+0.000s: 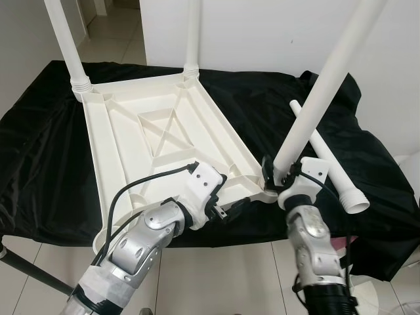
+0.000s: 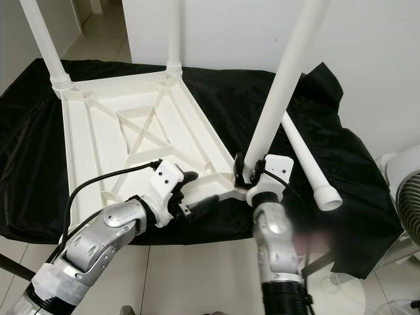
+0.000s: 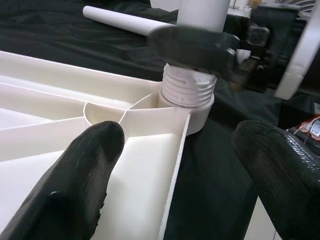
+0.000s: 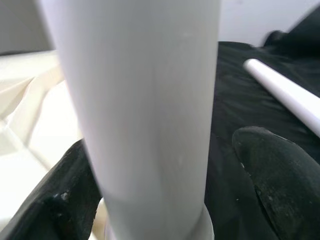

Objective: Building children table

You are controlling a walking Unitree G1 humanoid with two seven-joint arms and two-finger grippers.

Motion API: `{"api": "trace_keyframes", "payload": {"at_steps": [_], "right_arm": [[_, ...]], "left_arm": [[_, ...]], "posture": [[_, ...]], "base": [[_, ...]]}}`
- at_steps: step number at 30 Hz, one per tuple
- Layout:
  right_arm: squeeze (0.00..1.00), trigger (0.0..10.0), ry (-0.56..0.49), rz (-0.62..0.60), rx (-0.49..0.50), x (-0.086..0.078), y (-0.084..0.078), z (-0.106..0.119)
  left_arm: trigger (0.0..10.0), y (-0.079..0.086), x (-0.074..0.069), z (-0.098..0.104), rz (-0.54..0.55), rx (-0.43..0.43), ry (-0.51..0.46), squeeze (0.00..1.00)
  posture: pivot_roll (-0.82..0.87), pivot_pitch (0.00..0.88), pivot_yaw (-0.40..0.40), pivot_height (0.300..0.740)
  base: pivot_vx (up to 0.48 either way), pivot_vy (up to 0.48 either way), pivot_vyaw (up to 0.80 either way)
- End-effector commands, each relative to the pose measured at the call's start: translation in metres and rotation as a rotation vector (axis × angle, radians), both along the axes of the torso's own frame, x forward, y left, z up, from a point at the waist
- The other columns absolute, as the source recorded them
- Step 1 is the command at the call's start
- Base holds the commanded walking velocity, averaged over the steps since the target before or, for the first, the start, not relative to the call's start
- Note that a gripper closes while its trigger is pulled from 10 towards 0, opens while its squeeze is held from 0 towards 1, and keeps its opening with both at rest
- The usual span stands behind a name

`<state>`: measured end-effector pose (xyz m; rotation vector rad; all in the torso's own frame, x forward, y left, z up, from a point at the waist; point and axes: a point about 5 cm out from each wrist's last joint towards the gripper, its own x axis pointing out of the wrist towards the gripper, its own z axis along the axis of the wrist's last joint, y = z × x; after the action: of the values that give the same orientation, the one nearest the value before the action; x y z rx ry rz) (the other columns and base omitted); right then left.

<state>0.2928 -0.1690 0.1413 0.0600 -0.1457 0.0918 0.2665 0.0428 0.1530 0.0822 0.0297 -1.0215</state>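
Note:
A white plastic tabletop [image 1: 157, 125] lies upside down on a black cloth [image 1: 39, 151]. Two white legs [image 1: 65, 39] [image 1: 191, 33] stand in its far corners. A third leg [image 1: 315, 98] stands in the near right corner socket, its threaded base [image 3: 187, 90] seated there. My right gripper [image 1: 279, 172] sits around this leg just above the thread, one finger touching it, the other finger [image 4: 270, 170] a little apart. My left gripper [image 1: 230, 191] is open and straddles the tabletop's near rim beside that corner. A loose fourth leg [image 1: 331, 170] lies on the cloth to the right.
The cloth-covered surface ends just in front of me, with tiled floor [image 1: 216, 275] below. A white wall [image 1: 262, 33] stands behind it. A fan [image 2: 407, 197] stands low at the far right. A black cable [image 1: 144, 180] loops over my left arm.

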Motion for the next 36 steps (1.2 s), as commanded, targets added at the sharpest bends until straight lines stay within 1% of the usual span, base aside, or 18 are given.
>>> {"api": "trace_keyframes", "payload": {"at_steps": [1, 4, 5, 6, 8, 11, 12, 15, 17, 19, 20, 21, 22, 23, 24, 27, 28, 36], "right_arm": [[0.0, 10.0, -0.01, 0.049, -0.001, -0.002, 0.0, 0.0], [0.0, 10.0, -0.009, 0.06, -0.004, -0.002, -0.001, 0.0], [0.0, 10.0, -0.002, 0.144, -0.041, 0.0, -0.004, -0.002], [0.0, 10.0, -0.002, 0.144, -0.041, 0.0, -0.004, -0.002], [0.0, 10.0, 0.003, 0.217, -0.08, 0.002, -0.006, -0.004], [0.0, 10.0, 0.002, 0.255, -0.104, 0.003, -0.007, -0.004], [0.0, 10.0, 0.006, 0.297, -0.13, 0.004, -0.007, -0.004], [0.0, 10.0, 0.005, 0.327, -0.154, 0.005, -0.008, -0.004], [0.0, 10.0, 0.014, 0.377, -0.179, 0.01, -0.012, -0.003], [0.0, 10.0, 0.014, 0.377, -0.179, 0.01, -0.012, -0.003], [0.0, 10.0, 0.022, 0.405, -0.202, 0.016, -0.015, -0.003], [0.0, 10.0, 0.022, 0.405, -0.202, 0.016, -0.015, -0.003], [0.0, 9.6, 0.031, 0.413, -0.216, 0.018, -0.016, -0.005], [0.0, 7.4, 0.036, 0.416, -0.224, 0.019, -0.017, -0.006], [0.0, 7.4, 0.036, 0.416, -0.224, 0.019, -0.017, -0.006], [0.0, 0.2, 0.059, 0.43, -0.244, 0.023, -0.021, -0.011], [0.0, 0.0, 0.064, 0.43, -0.249, 0.024, -0.022, -0.012], [0.0, 0.0, 0.076, 0.428, -0.234, 0.024, -0.028, -0.015]], "left_arm": [[10.0, -0.005, -0.007, -0.001, -0.12, 0.002, 0.012, 0.0], [10.0, -0.005, -0.007, -0.001, -0.121, 0.002, 0.012, 0.0], [10.0, -0.006, -0.008, -0.001, -0.129, 0.003, 0.013, 0.0], [10.0, -0.006, -0.008, -0.001, -0.129, 0.003, 0.013, 0.0], [10.0, -0.006, -0.008, -0.001, -0.133, 0.004, 0.012, 0.0], [10.0, -0.006, -0.007, -0.001, -0.135, 0.006, 0.011, 0.0], [10.0, -0.006, -0.007, -0.001, -0.137, 0.007, 0.01, 0.0], [10.0, -0.007, -0.007, -0.001, -0.139, 0.009, 0.009, 0.0], [10.0, -0.007, -0.007, -0.001, -0.142, 0.011, 0.007, 0.0], [10.0, -0.007, -0.007, -0.001, -0.142, 0.011, 0.007, 0.0], [10.0, -0.008, -0.007, 0.0, -0.143, 0.01, 0.004, 0.0], [10.0, -0.008, -0.007, 0.0, -0.143, 0.01, 0.004, 0.0], [10.0, -0.009, -0.007, 0.0, -0.143, 0.009, 0.003, 0.0], [10.0, -0.009, -0.007, 0.0, -0.142, 0.008, 0.002, 0.0], [10.0, -0.009, -0.007, 0.0, -0.142, 0.008, 0.002, 0.0], [10.0, -0.008, -0.006, 0.001, -0.135, 0.009, -0.002, 0.0], [10.0, -0.007, -0.006, 0.001, -0.132, 0.009, -0.002, 0.0], [10.0, -0.007, -0.006, 0.0, -0.127, 0.008, 0.0, 0.0]], "posture": [[-0.01, 0.057, -0.052, 0.74], [-0.01, 0.057, -0.052, 0.74], [-0.01, 0.052, -0.049, 0.74], [-0.01, 0.052, -0.049, 0.74], [-0.02, 0.049, -0.045, 0.74], [-0.01, 0.046, -0.043, 0.74], [-0.02, 0.045, -0.042, 0.74], [-0.02, 0.044, -0.041, 0.74], [-0.02, 0.039, -0.044, 0.74], [-0.02, 0.039, -0.044, 0.74], [-0.01, 0.034, -0.047, 0.74], [-0.01, 0.034, -0.047, 0.74], [-0.01, 0.034, -0.047, 0.74], [-0.01, 0.032, -0.049, 0.74], [-0.01, 0.032, -0.049, 0.74], [0.0, 0.031, -0.054, 0.74], [0.0, 0.032, -0.056, 0.74], [0.0, 0.036, -0.058, 0.74]], "base": [[0.0, 0.0, 0.0], [0.0, 0.0, 0.0], [0.0, 0.0, 0.0], [0.0, 0.0, 0.0], [0.0, 0.0, 0.0], [0.0, 0.0, 0.0], [0.0, 0.0, 0.0], [0.0, 0.0, 0.0], [0.0, 0.0, 0.0], [0.0, 0.0, 0.0], [0.0, 0.0, 0.0], [0.0, 0.0, 0.0], [0.0, 0.0, 0.0], [0.0, 0.0, 0.0], [0.0, 0.0, 0.0], [0.0, 0.0, 0.0], [0.0, 0.0, 0.0], [0.0, 0.0, 0.0]]}}
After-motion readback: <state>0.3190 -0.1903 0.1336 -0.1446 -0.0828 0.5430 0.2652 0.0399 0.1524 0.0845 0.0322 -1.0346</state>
